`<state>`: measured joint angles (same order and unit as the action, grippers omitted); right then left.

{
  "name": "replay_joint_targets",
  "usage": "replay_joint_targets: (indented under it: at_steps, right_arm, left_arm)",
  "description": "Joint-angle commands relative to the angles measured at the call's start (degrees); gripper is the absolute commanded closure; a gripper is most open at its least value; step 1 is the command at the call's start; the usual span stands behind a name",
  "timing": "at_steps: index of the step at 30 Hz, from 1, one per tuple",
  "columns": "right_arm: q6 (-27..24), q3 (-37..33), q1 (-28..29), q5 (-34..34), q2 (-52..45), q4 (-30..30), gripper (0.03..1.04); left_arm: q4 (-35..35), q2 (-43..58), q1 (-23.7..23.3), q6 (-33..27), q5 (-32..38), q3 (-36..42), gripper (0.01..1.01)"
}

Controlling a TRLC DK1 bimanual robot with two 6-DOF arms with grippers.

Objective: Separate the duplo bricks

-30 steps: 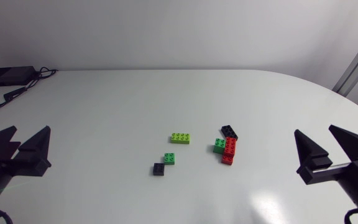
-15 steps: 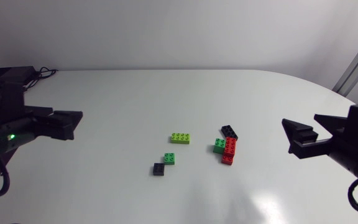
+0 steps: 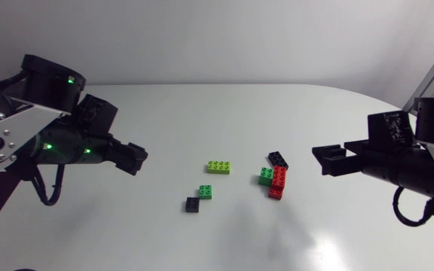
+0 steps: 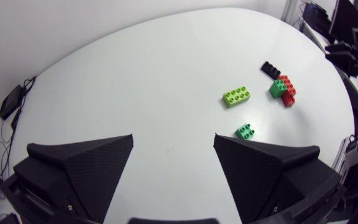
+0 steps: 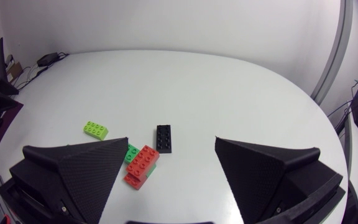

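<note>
Left fingers [image 4: 82,165] and right fingers [image 5: 73,171], both pairs apart and empty, have swung in from the table's [image 3: 202,113] side edges toward the unmoved red-green stack [image 3: 278,179] just right of its middle; separation not yet begun.

**Bricks Lie in Three Groups Between Two Arms**

On the table [image 3: 202,113], a single brick [image 3: 218,166] lies near the middle. Toward the front edge and slightly to its left sits a pair: a rear brick [image 3: 206,192] with a front brick [image 3: 193,205] at its front left corner. To the right of the single brick is a cluster, where a top brick [image 3: 278,183] rests partly on a lower brick [image 3: 266,176] that juts out to its left. A back brick [image 3: 278,159] lies just behind them. The left gripper [image 3: 136,156] hangs well to the left of the single brick. The right gripper [image 3: 319,159] hangs to the right of the cluster. All the bricks lie between the two grippers.
</note>
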<state>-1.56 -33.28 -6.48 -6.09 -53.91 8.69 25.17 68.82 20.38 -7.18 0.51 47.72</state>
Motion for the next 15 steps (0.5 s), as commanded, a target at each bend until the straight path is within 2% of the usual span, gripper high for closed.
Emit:
replay_joint_targets:
  at_steps: [1,7,9,12,15]
  right_arm:
    - [1.65,-3.29,1.21,-1.82,-4.80,0.19,0.06]
    - [1.47,-7.86,3.32,-9.21,-13.24,2.56,0.06]
    - [1.21,-9.00,3.32,-8.15,-14.21,4.67,0.06]
    - [-1.16,-10.93,0.24,-0.15,-15.79,9.86,0.06]
    - [-1.78,-14.18,-0.11,-2.00,-21.24,14.25,0.06]
  left_arm:
    - [1.46,2.81,3.17,-4.60,-0.51,3.60,0.126]
    - [6.74,9.49,8.09,-8.64,-0.60,9.84,0.056]
    - [7.61,12.57,8.36,-10.49,-3.33,12.13,0.056]
    - [8.76,15.91,8.27,-13.74,-8.95,14.85,0.057]
    - [9.20,18.46,8.71,-16.29,-11.85,16.87,0.057]
